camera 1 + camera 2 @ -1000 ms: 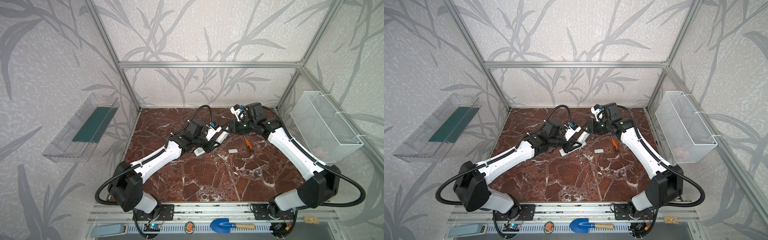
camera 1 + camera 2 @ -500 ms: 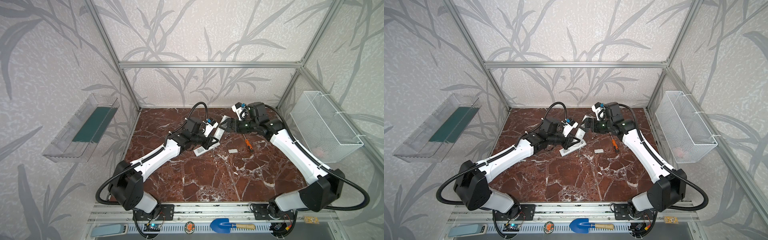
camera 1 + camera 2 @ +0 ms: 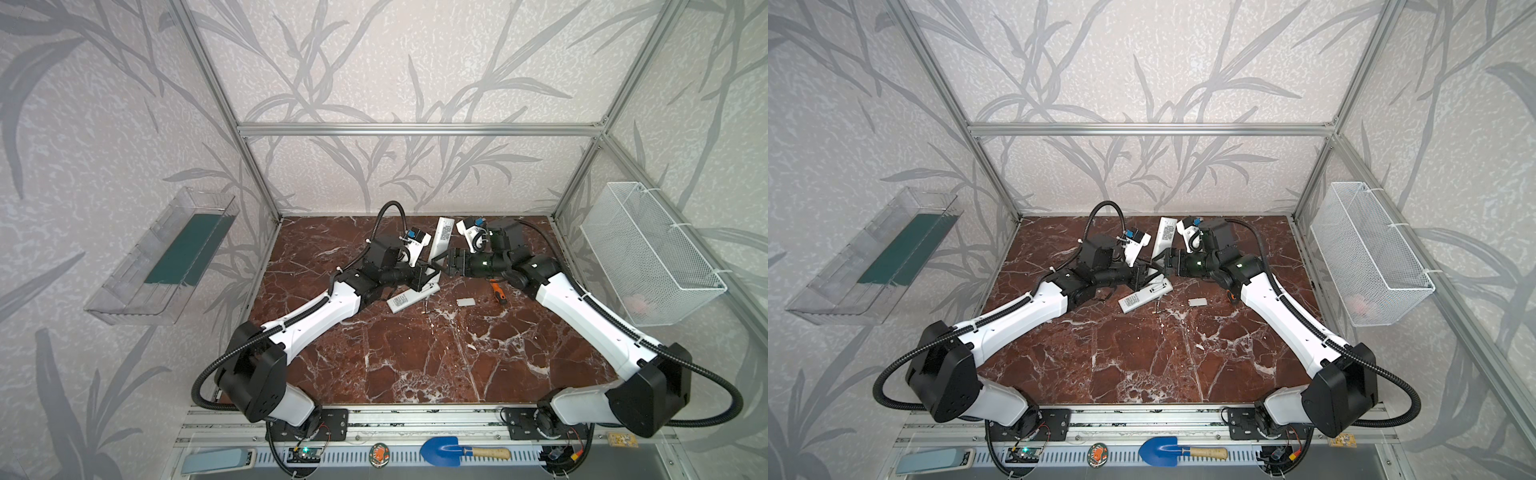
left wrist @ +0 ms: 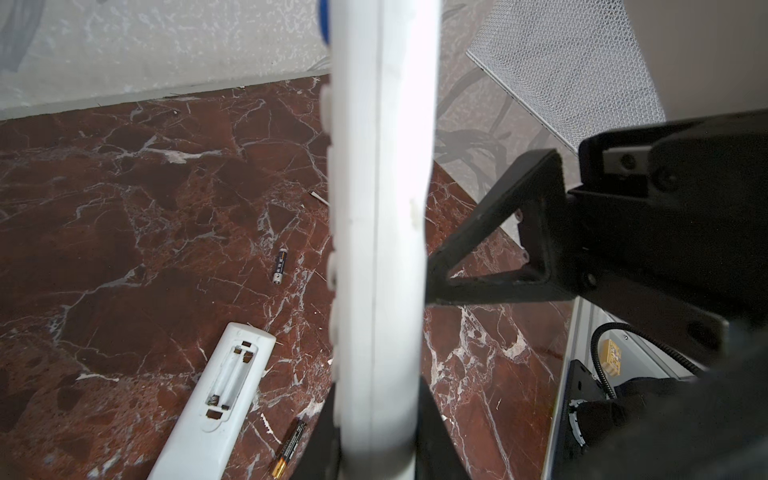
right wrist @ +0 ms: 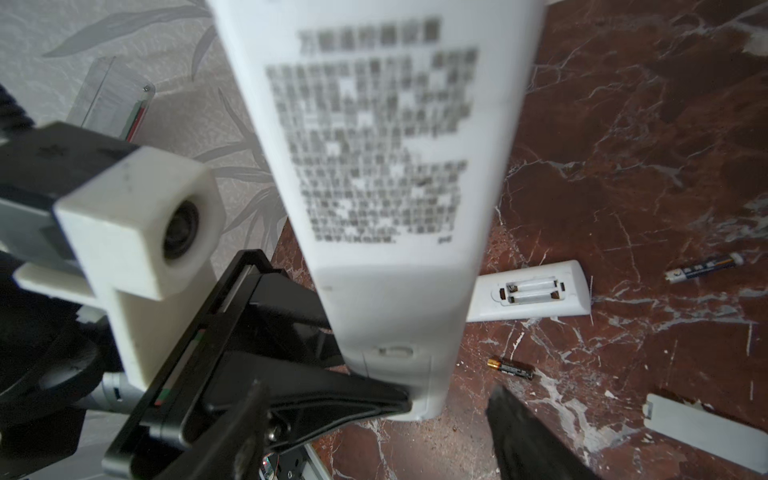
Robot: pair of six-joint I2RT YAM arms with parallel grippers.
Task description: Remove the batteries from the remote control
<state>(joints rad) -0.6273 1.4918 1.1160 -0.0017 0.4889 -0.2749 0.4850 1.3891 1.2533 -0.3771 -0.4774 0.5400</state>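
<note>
My left gripper (image 4: 376,449) is shut on the lower end of a white remote control (image 3: 444,237), holding it upright above the table's back; its back cover looks closed. My right gripper (image 5: 378,399) is open, its fingers either side of that lower end without touching. A second white remote (image 4: 216,395) lies on the marble with its battery bay open and empty. Two loose batteries lie near it: a dark one with a gold end (image 5: 510,368) and a dark and blue one (image 5: 704,268). In both top views they show as tiny slivers (image 3: 424,307) (image 3: 1157,306).
A small white cover (image 3: 465,302) and an orange-handled screwdriver (image 3: 497,291) lie right of the lying remote. A white wire basket (image 3: 648,257) hangs on the right wall and a clear tray (image 3: 162,262) on the left wall.
My right gripper has opened and stands off the held remote. The left gripper has brought the remote more upright and keeps its grip.
</note>
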